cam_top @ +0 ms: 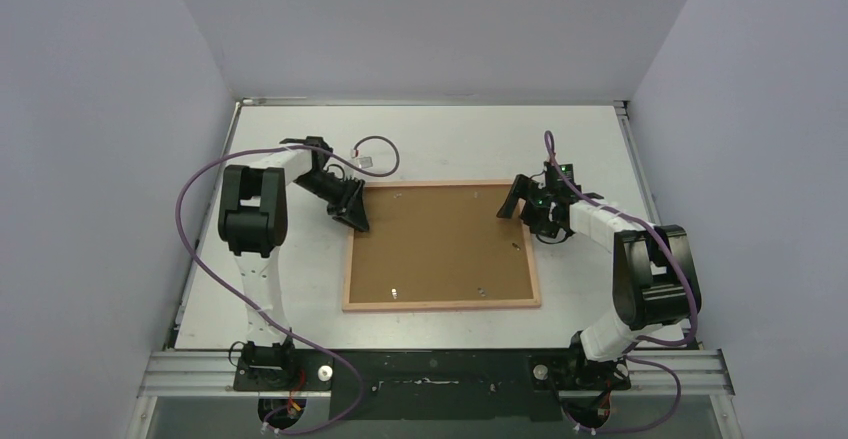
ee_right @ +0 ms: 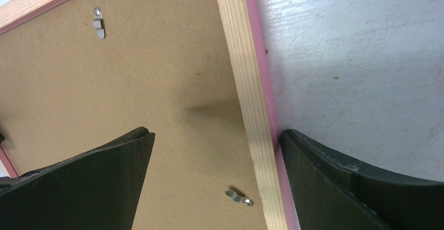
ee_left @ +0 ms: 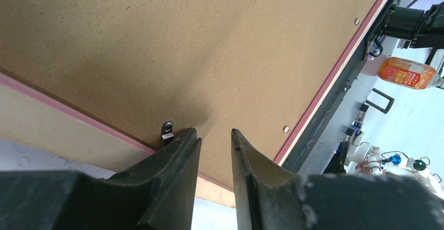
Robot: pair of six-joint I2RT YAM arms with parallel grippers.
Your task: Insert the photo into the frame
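At the left, left gripper [cam_top: 357, 221] down at the far left corner of the frame [cam_top: 440, 305], two fingers [ee_left: 173, 156] parted by a narrow gap, nothing between them, tips over the one brown backing panel [cam_top: 440, 239]. One metal clip [ee_left: 167, 130] just beside a fingertip. Middle of the counter [cam_top: 450, 139]: the single frame, flat, back side up (pink edging round pale wood). At the right, right gripper [cam_top: 525, 213] spread wide astride the frame's right rail, one finger over the panel, the other on bare counter. Two metal clips [ee_right: 98, 23] in that wrist view.
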